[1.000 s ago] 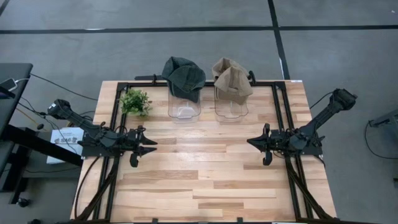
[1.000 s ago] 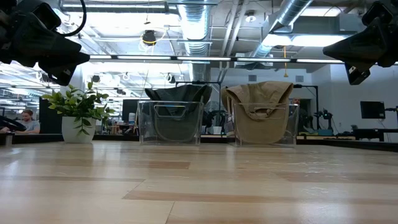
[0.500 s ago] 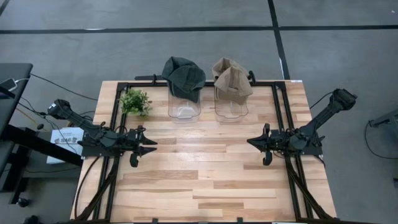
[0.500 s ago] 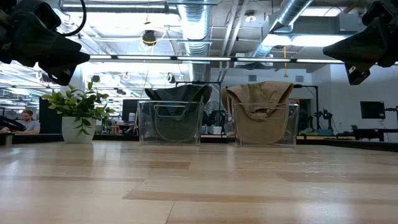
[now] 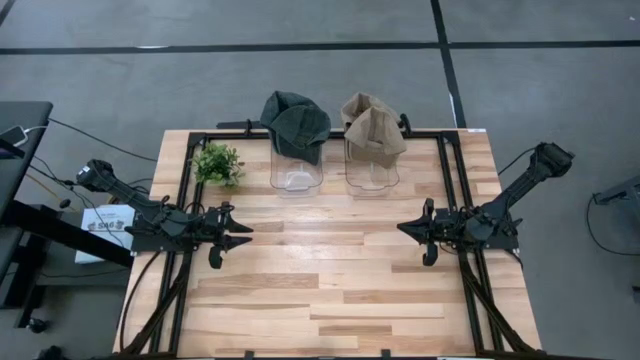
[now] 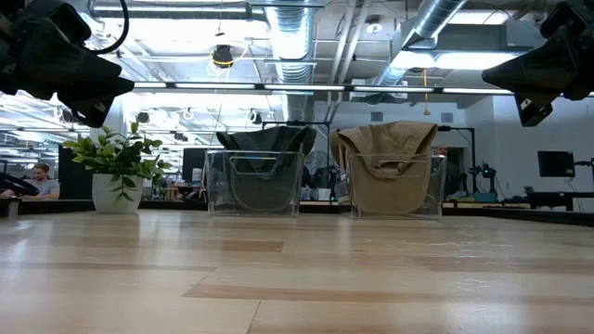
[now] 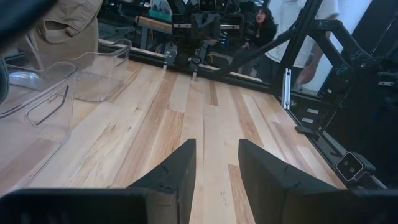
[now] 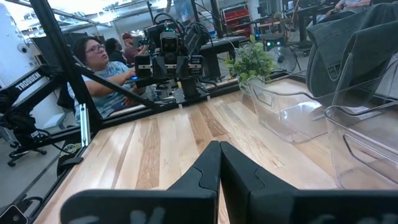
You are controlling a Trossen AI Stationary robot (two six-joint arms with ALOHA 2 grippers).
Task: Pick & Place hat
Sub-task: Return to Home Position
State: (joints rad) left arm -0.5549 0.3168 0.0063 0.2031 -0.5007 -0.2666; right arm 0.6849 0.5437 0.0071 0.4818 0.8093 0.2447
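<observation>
A dark green hat (image 5: pixel 295 124) is draped over the far rim of the left clear bin (image 5: pixel 296 170); in the low view this hat (image 6: pixel 263 146) hangs into its bin. A tan hat (image 5: pixel 372 126) is draped the same way over the right clear bin (image 5: pixel 371 170), as the low view of that hat (image 6: pixel 386 153) also shows. My left gripper (image 5: pixel 246 229) hovers above the table's left side, open, with a narrow gap between its fingers (image 7: pixel 214 163). My right gripper (image 5: pixel 402 229) hovers above the right side, shut (image 8: pixel 219 163). Both point toward the table's middle and touch nothing.
A small potted plant (image 5: pixel 217 163) stands near the far left corner, left of the bins. A black frame (image 5: pixel 455 180) runs along the table's sides and far edge. Bare wood lies between the grippers and toward the near edge. People show in the room beyond.
</observation>
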